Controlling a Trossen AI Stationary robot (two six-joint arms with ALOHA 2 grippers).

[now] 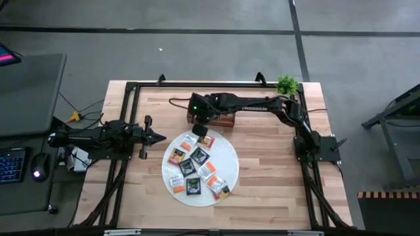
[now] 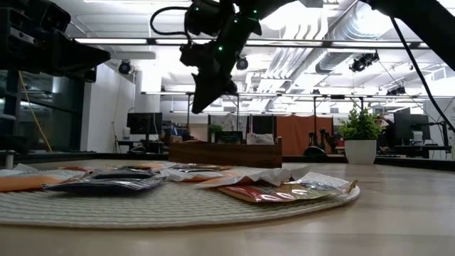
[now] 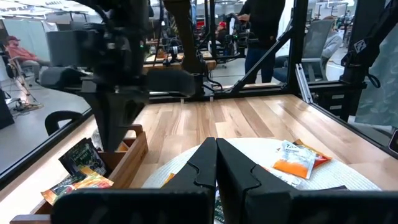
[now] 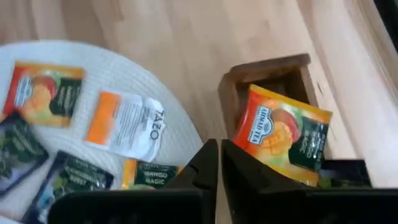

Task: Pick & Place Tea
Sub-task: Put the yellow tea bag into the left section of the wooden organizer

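— Where are your grippers relative to the round white mat?

— Your right gripper hangs above the wooden tray, just beyond the mat's far edge, fingers pressed together and holding nothing. Your left gripper waits just off the mat's left rim, also pressed together.

— And the tea?

— You have one orange sachet leaning inside the tray's end compartment. More sachets are in the tray, and the rest lie scattered across the mat, black, orange and white mixed together.
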